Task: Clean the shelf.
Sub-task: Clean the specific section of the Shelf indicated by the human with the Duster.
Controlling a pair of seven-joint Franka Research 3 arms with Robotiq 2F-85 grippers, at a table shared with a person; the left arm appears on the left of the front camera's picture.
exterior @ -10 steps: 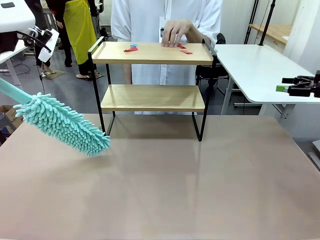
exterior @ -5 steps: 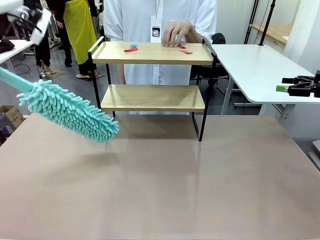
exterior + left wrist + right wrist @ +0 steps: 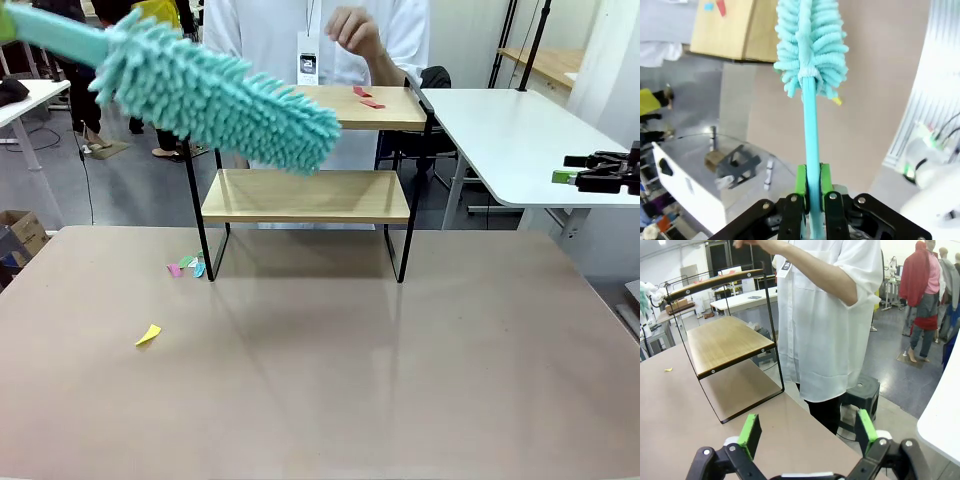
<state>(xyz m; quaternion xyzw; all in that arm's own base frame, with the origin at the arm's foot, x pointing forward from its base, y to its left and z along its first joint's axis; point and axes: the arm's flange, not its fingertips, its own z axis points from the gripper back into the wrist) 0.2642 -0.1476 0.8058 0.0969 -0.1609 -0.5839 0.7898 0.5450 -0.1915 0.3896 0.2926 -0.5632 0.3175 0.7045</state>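
Table; shelf beyond duster in left gripper

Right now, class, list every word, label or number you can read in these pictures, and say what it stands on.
No text can be read.
The person's badge: dark print, too small and blurred to read.
The shelf and the duster: no print seen.

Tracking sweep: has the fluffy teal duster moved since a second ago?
Yes. The fluffy teal duster rose rightward, from left of the two-tier wooden shelf to across its top board.
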